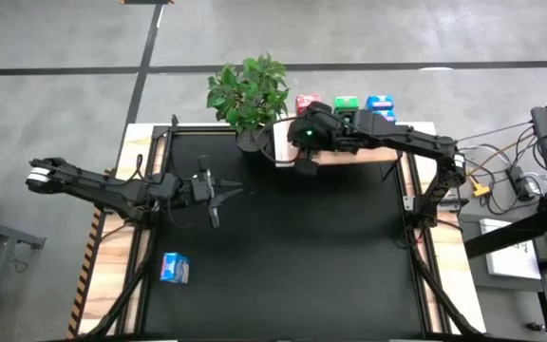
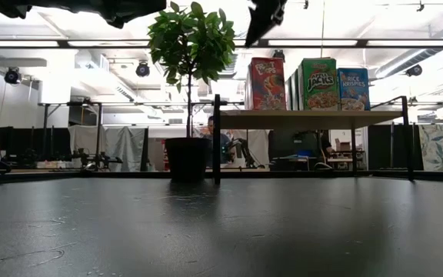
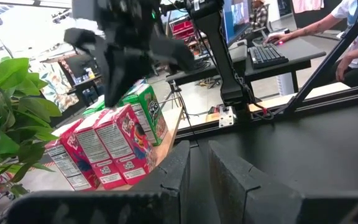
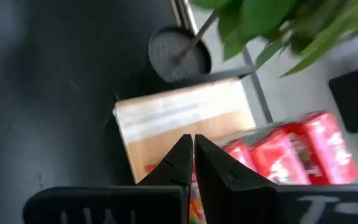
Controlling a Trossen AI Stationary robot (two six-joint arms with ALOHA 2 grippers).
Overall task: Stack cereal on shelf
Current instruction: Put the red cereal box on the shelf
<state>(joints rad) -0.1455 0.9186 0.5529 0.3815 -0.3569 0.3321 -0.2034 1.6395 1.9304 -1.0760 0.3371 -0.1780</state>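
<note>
We see the right end effector (image 1: 304, 167) closed and empty above the shelf (image 1: 349, 155); the left end effector (image 1: 218, 195) is nearly closed, empty, mid-surface.

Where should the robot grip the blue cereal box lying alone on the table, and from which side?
Grip the blue cereal box across its two long edges, coming straight down from above. It seems to lie flat on the black table with open space around it, so a top approach probably suits best. The left hand is closer.

The left gripper (image 3: 197, 180) is hovering over the black worktop (image 3: 316, 149), jaws nearly together, facing pink cereal boxes (image 3: 107, 149) standing on the shelf (image 3: 171, 127) beside green leaves (image 3: 8, 106).
</note>
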